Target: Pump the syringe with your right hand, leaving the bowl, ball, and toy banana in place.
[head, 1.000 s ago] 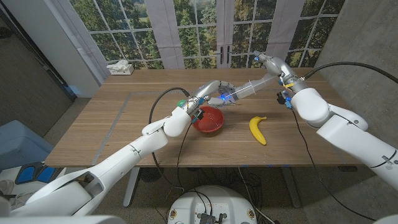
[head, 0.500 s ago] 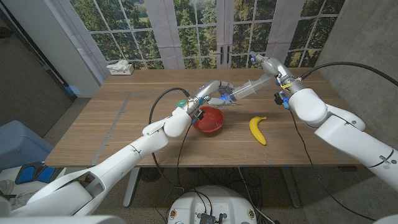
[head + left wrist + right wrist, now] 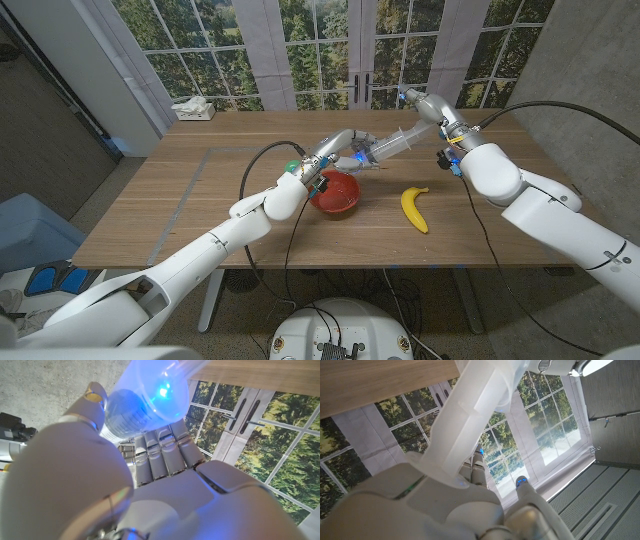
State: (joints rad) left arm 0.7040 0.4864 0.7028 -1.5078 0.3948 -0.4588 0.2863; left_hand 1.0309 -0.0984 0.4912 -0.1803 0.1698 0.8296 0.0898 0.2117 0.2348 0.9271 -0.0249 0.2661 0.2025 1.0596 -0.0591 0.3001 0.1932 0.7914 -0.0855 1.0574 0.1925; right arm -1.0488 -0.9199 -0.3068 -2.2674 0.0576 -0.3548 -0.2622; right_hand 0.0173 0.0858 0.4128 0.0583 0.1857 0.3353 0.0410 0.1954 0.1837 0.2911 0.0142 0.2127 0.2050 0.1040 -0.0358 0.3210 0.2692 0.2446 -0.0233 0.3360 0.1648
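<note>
syringe (image 3: pixel 385 148) between both hands, above table

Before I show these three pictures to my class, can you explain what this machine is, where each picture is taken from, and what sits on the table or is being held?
It is a two-armed robot with human-like hands, standing at a wooden table. The wide picture looks down from its head; the two close-ups come from cameras on its wrists, so they appear turned around. The left hand grips the barrel of a large clear syringe, and the open right hand pushes its plunger end. On the table lie a red bowl, a toy banana and a tissue box. A small green ball sits beside the left wrist.
</note>
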